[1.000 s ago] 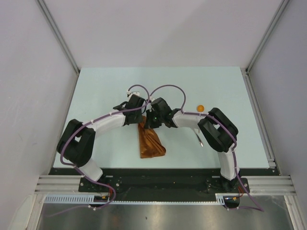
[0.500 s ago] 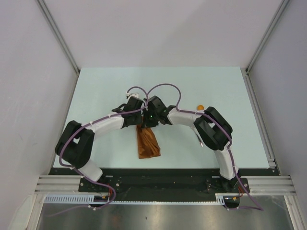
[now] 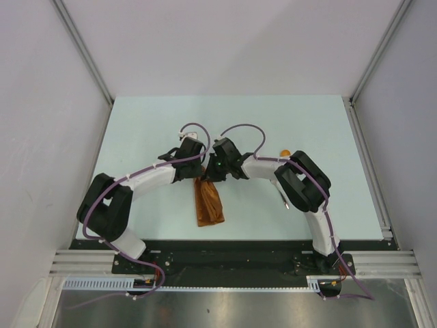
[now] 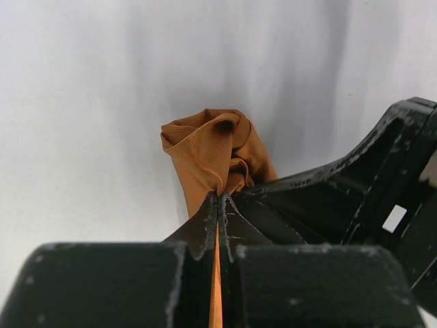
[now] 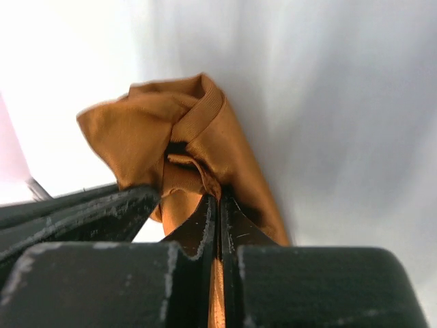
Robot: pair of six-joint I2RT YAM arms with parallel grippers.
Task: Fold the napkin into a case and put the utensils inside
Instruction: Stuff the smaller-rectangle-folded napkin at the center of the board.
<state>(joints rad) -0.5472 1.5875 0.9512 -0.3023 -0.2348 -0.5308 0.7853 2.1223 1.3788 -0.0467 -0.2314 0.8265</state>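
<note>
napkin, rust-orange soft cloth: I see it bunched narrow on the pale green table, trailing from both grippers toward the near edge.
left gripper: clamped tight on the napkin's far end.
right gripper: pinching that same end, just beside the left.
spoon, round orange bowl: peeks out behind the right arm, farther back.

We see the napkin between the jaws as plain rust-orange, unpatterned, its hem finely ribbed just past the jaw tips. The jaws themselves are matt black, scuffed pale grey along their edges. Beneath the jaws the counter is pale mint. Off to the right of the jaws, the spoon shows an orange bowl. The left arm and right arm behind the jaws are white with black joints, their cables purple
</note>
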